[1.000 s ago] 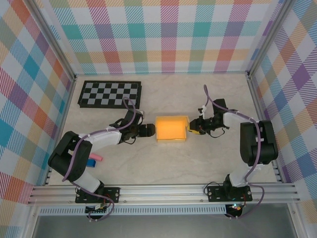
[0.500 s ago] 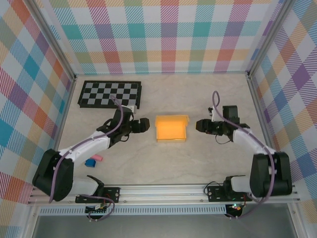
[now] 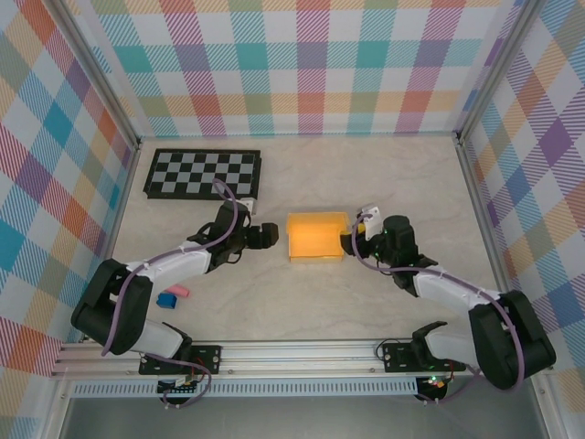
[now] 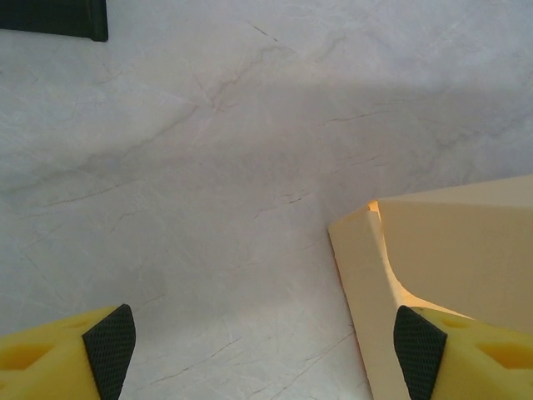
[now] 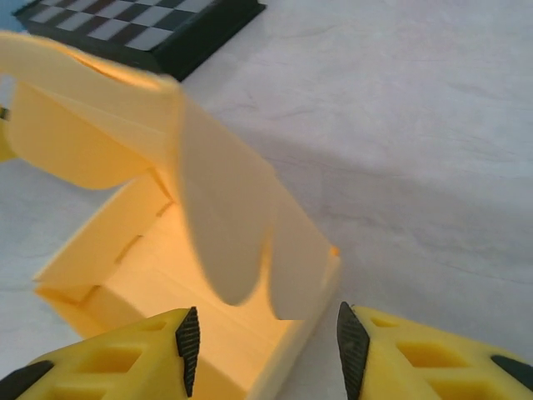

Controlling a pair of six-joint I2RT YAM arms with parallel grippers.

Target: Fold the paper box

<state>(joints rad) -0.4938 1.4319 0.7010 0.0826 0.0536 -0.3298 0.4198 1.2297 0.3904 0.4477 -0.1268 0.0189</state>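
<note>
Paper box (image 3: 316, 238) sits on the table (image 3: 411, 183), right of the checkerboard (image 3: 203, 174) and nearer the arm bases than it. Long axis runs left–right, parallel to the checkerboard's long edge, and the open side faces up. Right wrist view: box (image 5: 141, 283) has rounded flaps standing up off its walls, hollow interior visible, checkerboard (image 5: 150, 25) beyond it. Versus half a second ago: box keeps the same spot and heading. The right gripper (image 3: 350, 240) was then well clear of the box end away from the checkerboard and now sits right at that end. Its arm is bent much as it was, forearm slanting in from the near right. The left gripper (image 3: 266, 235) has barely shifted. Pose, left: arm reaches from its base on a slant toward the box, gripper just beside the checkerboard-side end with a small gap between them. Left wrist view: left gripper (image 4: 265, 346) spread wide, bare table between the pads, holding nothing. A corner of the box (image 4: 450, 242) lies just beside one pad, and a corner of the checkerboard (image 4: 54, 17) shows far ahead. Pose, right: right gripper (image 5: 269, 348) parted, a box corner and one flap lined up in the gap, pads not closed on the card, nothing gripped
</note>
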